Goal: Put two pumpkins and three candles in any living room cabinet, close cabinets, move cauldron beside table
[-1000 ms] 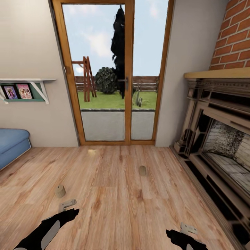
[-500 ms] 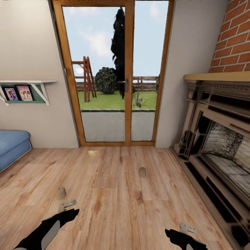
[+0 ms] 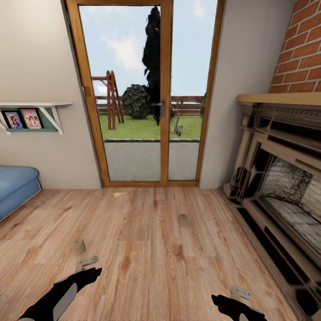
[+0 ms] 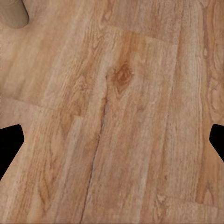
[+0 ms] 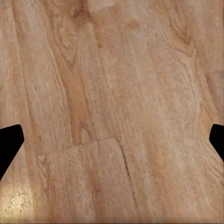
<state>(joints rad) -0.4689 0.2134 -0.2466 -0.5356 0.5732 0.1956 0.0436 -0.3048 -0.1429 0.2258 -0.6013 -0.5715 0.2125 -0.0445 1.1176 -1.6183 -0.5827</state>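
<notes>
Nearest to you: L gripper [image 3: 87,262] and R gripper [image 3: 240,293] both hang low over the wood floor [image 3: 147,267], pointing down. In each wrist view the dark fingertips sit at opposite edges w/ bare planks between, so both sets of fingers are spread wide and hold nothing. Just beyond the L gripper, a candle [image 3: 78,246] stands upright on the floor, close to the fingers but not touching; the L wrist view catches its edge [image 4: 13,13] in a corner. Mid-floor, a 2nd candle [image 3: 183,220] stands well apart from both arms, nearer the R side. Farther out, near the glass door [image 3: 142,93], a pale spot [image 3: 118,194] lies on the floor; too small to tell if it is the 3rd candle. Fireplace [image 3: 281,178] runs along the R wall; blue sofa [image 3: 15,187] and wall shelf [image 3: 33,113] sit at L. No pumpkins, cabinet or cauldron to locate from here. Risks: the near candle is off-centre to the L gripper, so a straight descent may clip it w/ one finger and tip it over or roll it away. Driving the base fwd could run over or knock the near candle.
</notes>
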